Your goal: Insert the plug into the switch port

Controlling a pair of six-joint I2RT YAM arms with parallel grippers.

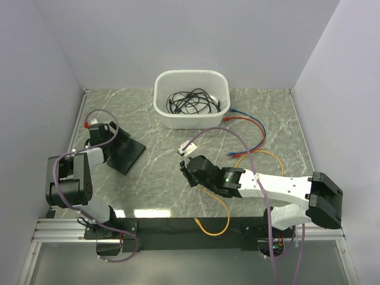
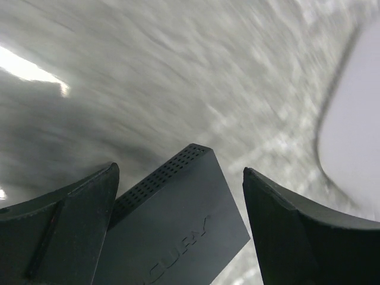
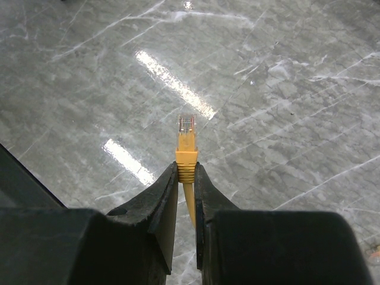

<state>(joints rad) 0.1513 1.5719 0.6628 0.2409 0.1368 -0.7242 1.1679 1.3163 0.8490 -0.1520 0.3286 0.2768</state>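
The right pincer (image 3: 186, 171) pinches the ribbed yellow boot of the plug (image 3: 186, 126), whose clear tip juts straight out past its fingertips over the grey marble table (image 3: 285, 89). The left pincer (image 2: 179, 170) stands spread. Between its fingers lies the matte black switch box (image 2: 178, 228), one edge dotted with vent holes; its ports cannot be seen.

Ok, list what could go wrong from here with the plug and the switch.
1. The left gripper straddles the switch with its jaws open. Unclamped, the box may slide when the plug pushes in.
2. The right gripper pinches the plug only by its boot, so it might pivot on contact.
3. The yellow cable loops under the right arm and could drag or snag.
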